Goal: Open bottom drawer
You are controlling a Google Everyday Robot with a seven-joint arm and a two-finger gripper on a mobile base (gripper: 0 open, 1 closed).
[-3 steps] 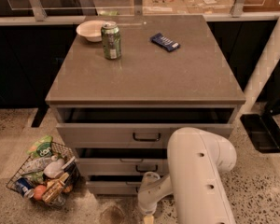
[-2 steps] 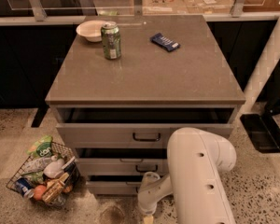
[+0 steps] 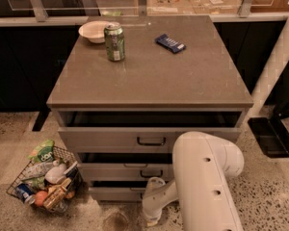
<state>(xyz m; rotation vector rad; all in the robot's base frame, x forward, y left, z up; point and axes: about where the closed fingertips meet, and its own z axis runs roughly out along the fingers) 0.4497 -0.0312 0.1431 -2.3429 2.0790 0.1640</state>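
Pincer (image 3: 152, 214) placement is being kept low at the front of the cabinet. It is being held just in front of the middle of the bottom drawer (image 3: 113, 193), close to the speckled floor. Whether it is spread or pressed together cannot be told, since it is being hidden by its own white wrist.

The bottom drawer is being seen as the lowest and narrowest grey front, beneath the middle drawer (image 3: 125, 171) and the top drawer (image 3: 106, 139). Its handle is being covered by the arm. A dark gap is being shown above its front, so it is being judged as slightly ajar at most. The step in hand is being taken as the reach for the handle or the very start of the pull.

By that judgement, a firm hold on the handle and a straight draw outward from the cabinet are being called for next, with the wire basket (image 3: 24, 186) of groceries at the left being left alone.

The arm is being bent sharply. Its thick white link (image 3: 204, 177) is being raised in the foreground at lower right, and the thinner forearm is being angled down and leftward toward the drawer.
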